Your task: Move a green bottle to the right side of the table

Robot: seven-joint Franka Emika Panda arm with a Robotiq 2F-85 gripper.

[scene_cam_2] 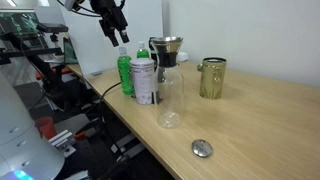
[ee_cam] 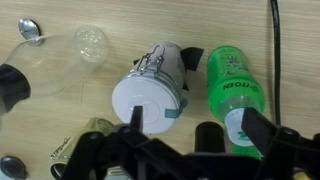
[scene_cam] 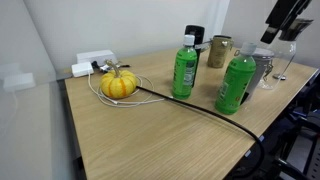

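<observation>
The wide green bottle (scene_cam: 236, 82) stands upright on the light-wood table (scene_cam: 150, 130), right next to a white-lidded metal can (scene_cam: 262, 66). It also shows in an exterior view (scene_cam_2: 125, 70) and in the wrist view (ee_cam: 232, 85), seen from above. A slimmer green bottle with a white cap (scene_cam: 185, 68) stands further along. My gripper (scene_cam: 272, 35) (scene_cam_2: 115, 36) hovers open and empty above the green bottle and the can. In the wrist view its fingers (ee_cam: 195, 122) straddle the gap between the can (ee_cam: 150, 95) and the bottle's top.
A glass carafe (scene_cam_2: 168, 90) stands beside the can, with a gold mug (scene_cam_2: 211, 77) behind it. A small metal lid (scene_cam_2: 203, 148) lies near the table edge. A small pumpkin (scene_cam: 118, 84) and a white power strip (scene_cam: 92, 65) sit at one end. A black cable (scene_cam: 200, 108) crosses the table.
</observation>
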